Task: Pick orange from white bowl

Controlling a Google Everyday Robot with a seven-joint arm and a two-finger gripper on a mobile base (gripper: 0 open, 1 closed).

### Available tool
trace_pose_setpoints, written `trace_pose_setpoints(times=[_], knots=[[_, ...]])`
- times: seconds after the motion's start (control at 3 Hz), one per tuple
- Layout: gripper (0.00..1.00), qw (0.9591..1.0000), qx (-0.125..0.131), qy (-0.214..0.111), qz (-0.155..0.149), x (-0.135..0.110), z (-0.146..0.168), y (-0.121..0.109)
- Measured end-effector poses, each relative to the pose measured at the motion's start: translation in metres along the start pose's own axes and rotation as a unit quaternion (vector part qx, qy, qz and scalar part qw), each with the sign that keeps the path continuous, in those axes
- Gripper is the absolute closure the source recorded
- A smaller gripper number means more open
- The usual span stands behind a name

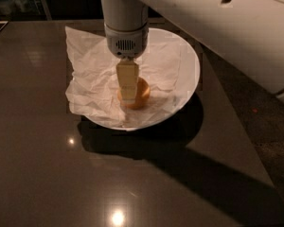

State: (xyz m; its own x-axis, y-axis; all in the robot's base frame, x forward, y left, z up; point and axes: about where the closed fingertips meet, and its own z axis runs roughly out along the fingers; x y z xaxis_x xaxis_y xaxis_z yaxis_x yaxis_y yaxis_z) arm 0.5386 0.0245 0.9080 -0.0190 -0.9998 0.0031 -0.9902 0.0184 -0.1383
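The orange point(141, 96) is a small yellow-orange fruit lying in the middle of the wide white bowl point(191, 72), on a crumpled white paper sheet point(92, 67) that lines most of the bowl and hangs over its rim. My gripper point(128, 96) hangs straight down from the white wrist point(127, 27) and reaches into the bowl. Its yellowish tip is down at the orange and covers the fruit's left part. The orange rests on the paper in the bowl.
The bowl stands on a dark glossy table point(47, 164) with light reflections near the front. The table's right edge point(236, 126) runs diagonally, with dark floor beyond. My white arm point(236, 27) crosses the upper right.
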Motion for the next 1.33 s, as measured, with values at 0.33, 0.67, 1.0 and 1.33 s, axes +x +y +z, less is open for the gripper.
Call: trace_pose_setpoints(times=[0.33, 0.67, 1.0, 1.33], knots=[[0.19, 0.9998, -0.021, -0.001, -0.001, -0.004, 0.017, 0.001], [0.19, 0.9990, -0.044, -0.004, 0.001, -0.005, 0.034, 0.003], [0.37, 0.9984, -0.057, -0.006, 0.000, -0.003, 0.046, 0.005], [0.60, 0.9987, -0.048, -0.015, 0.000, -0.008, 0.046, 0.001]])
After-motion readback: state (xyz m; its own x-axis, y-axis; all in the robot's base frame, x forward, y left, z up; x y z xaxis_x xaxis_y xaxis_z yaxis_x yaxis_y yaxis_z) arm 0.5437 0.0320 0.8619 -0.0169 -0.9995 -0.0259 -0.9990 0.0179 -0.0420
